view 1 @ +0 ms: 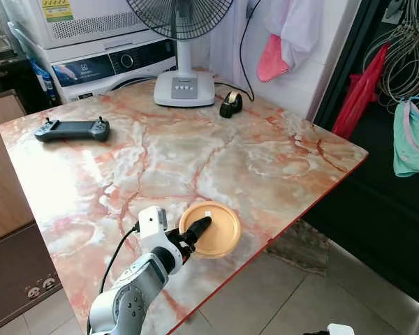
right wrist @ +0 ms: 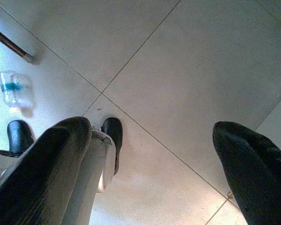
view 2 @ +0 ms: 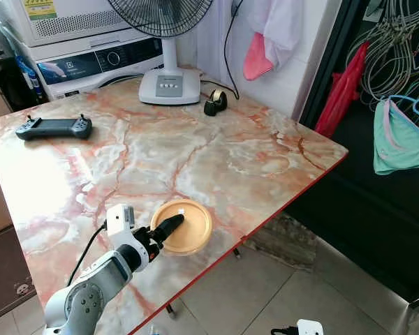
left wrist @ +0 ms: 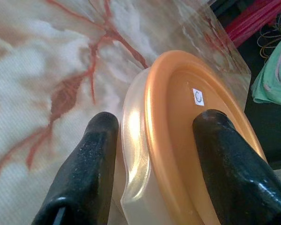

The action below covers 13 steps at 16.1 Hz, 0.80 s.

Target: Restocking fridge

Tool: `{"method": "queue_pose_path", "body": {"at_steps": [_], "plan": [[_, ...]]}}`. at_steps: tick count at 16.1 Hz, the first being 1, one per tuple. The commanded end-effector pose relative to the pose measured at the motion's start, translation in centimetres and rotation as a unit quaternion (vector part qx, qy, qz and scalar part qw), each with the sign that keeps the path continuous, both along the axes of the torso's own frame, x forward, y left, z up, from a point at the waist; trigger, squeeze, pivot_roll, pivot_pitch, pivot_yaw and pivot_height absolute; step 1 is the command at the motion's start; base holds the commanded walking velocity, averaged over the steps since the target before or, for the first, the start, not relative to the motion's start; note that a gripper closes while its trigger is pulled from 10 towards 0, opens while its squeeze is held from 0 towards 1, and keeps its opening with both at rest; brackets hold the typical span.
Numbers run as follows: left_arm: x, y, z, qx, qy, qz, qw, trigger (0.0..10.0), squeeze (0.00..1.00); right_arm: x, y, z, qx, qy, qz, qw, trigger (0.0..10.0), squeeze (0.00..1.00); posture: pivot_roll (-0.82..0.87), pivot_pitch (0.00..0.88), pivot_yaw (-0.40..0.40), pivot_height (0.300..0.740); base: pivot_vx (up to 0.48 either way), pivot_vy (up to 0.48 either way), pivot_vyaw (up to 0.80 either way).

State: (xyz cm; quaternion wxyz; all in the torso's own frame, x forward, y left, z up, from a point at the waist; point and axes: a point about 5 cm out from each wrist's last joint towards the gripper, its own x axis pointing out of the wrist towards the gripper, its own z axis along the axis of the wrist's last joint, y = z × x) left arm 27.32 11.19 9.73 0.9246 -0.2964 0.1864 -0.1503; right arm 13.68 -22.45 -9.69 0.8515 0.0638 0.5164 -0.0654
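Observation:
A round container with an orange lid [view 1: 220, 236] and a translucent body is held just above the marble table [view 1: 195, 153], close to its front edge. My left gripper [view 1: 200, 225] holds it from the near side. In the left wrist view the gripper [left wrist: 157, 119] is closed on the container: one finger lies under its bottom, the other [left wrist: 234, 164] rests on the lid. A small white sticker [left wrist: 198, 97] marks the lid. My right gripper [right wrist: 150, 129] hangs low over the tiled floor, open and with nothing between its fingers.
A fan base [view 1: 184, 87], a black tape dispenser [view 1: 230, 105] and a grey game controller [view 1: 73, 129] stand on the far half of the table. A washing machine [view 1: 112, 63] is behind it. Clothes [view 1: 413, 139] hang at the right. A water bottle [right wrist: 11, 89] lies on the floor.

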Motion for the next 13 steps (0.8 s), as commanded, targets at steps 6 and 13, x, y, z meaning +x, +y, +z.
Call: {"method": "queue_pose_path", "body": {"at_steps": [6, 13], "plan": [[0.2, 0.6, 0.3, 0.000, -0.020, 0.033, 0.999, 0.0, 0.00, -0.4, -0.4, 0.0, -0.002, 0.005, -0.001, 1.000, 10.0, 0.00, 0.09, 0.000, -0.065, 0.740, 0.000, 0.000, 0.00], [0.5, 1.3, 2.4, -0.059, -0.102, 0.076, 0.990, 0.0, 0.00, -0.4, -0.5, 0.0, -0.004, 0.004, -0.001, 1.000, 10.0, 0.00, 0.09, 0.000, -0.067, 0.740, 0.000, 0.000, 0.00]]}}
